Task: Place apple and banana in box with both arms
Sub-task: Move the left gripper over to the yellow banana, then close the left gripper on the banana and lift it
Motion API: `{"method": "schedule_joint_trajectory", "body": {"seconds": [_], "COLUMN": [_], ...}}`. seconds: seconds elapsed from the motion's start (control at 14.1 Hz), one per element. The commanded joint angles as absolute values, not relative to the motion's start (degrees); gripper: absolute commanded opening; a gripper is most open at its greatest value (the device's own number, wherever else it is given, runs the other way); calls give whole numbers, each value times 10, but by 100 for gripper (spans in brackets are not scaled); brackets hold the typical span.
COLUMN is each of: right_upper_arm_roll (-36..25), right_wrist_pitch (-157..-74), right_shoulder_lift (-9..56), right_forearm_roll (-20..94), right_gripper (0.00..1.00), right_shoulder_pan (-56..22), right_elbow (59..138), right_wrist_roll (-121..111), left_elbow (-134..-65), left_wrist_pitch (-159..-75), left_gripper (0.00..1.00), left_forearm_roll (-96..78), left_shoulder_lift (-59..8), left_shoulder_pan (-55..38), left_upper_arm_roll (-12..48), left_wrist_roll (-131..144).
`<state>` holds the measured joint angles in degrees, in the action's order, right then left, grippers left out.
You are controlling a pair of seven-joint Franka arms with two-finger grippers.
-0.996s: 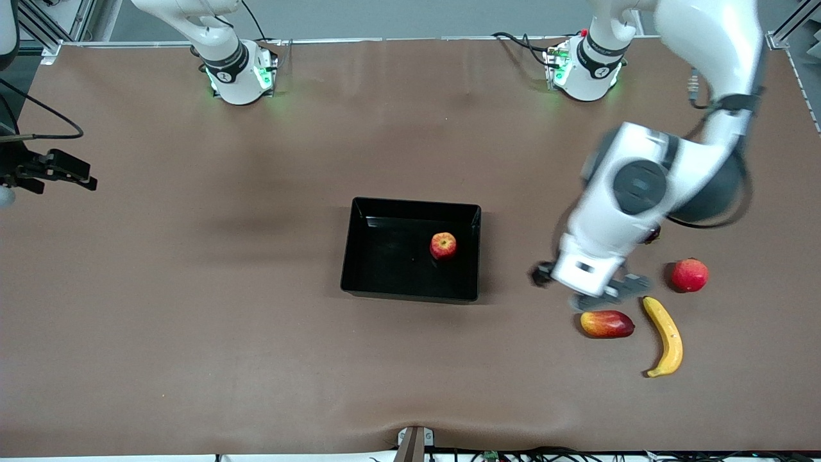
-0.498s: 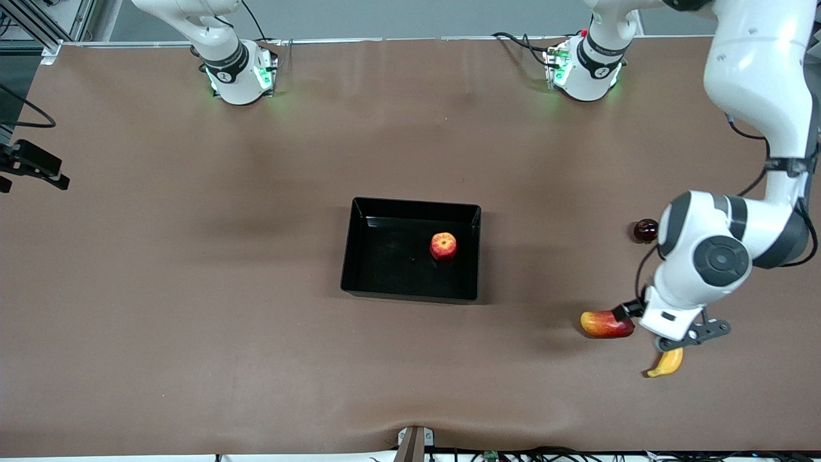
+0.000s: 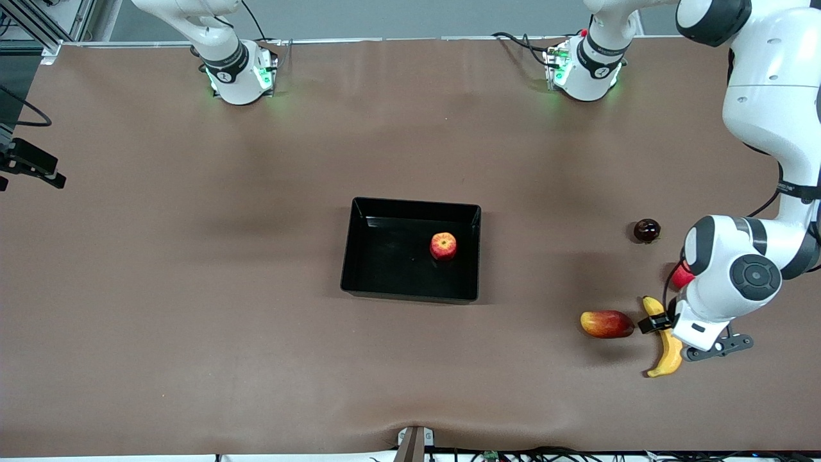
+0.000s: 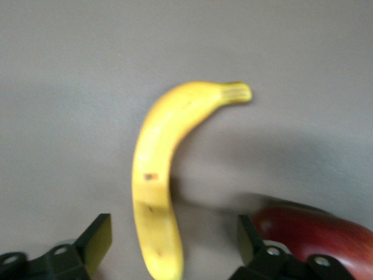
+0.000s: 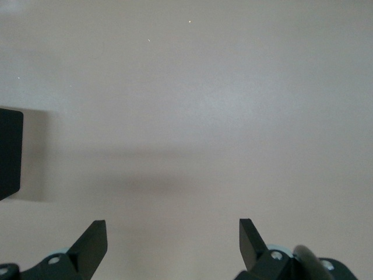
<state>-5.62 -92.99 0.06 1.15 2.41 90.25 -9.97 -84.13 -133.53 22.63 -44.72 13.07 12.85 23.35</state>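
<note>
- Done: the apple rests in the box, at about 3 o'clock of its floor.
- Left: the banana lies on the table toward the left arm's end, at 4 o'clock from the box.
- Left gripper straddles the banana, jaws apart, nothing clamped.
- Right gripper waits over bare table, jaws apart.

No readable text or labels.

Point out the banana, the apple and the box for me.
banana [image 4: 152, 181], left wrist view, middle of its yellow body.
apple [image 3: 443, 246], front view, its top around the stem dimple.
box [image 3: 415, 205], front view, rim of the wall nearest the robots' bases.
</note>
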Motion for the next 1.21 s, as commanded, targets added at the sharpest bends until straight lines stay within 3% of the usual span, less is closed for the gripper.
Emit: {"method": "schedule_joint_trajectory", "body": {"seconds": [0.0,0.14,0.21,0.28,0.36,0.71,0.85,1.14], "right_upper_arm_roll": [-50,-50,-50,-50,-50,-50,-50,-50], "right_wrist_pitch": [-918,-918,-918,-918,-918,-918,-918,-918], "right_shoulder_lift": [-2,-2,-2,-2,-2,-1,-1,-1], "right_forearm_roll": [11,11,11,11,11,12,12,11], "right_gripper": [100,100,100,100,100,100,100,100], "right_shoulder_pan": [33,33,33,33,33,33,33,34], "right_elbow": [892,891,891,891,891,891,891,891], "right_wrist_roll": [-104,-103,-103,-104,-104,-104,-104,-105], "left_elbow": [-836,-835,-835,-835,-835,-838,-837,-837], "left_wrist_pitch": [-1374,-1387,-1387,-1387,-1387,-1372,-1313,-1199], "left_gripper": [70,56,40,16,0,0,0,0], "left_forearm_roll": [240,239,239,240,240,257,259,249], "left_shoulder_lift": [-474,-485,-487,-487,-487,-455,-411,-339], "left_shoulder_pan": [130,135,136,136,136,141,140,134], "left_upper_arm_roll": [123,123,123,123,123,123,132,229], "left_wrist_roll": [230,231,231,232,233,215,205,217]}}
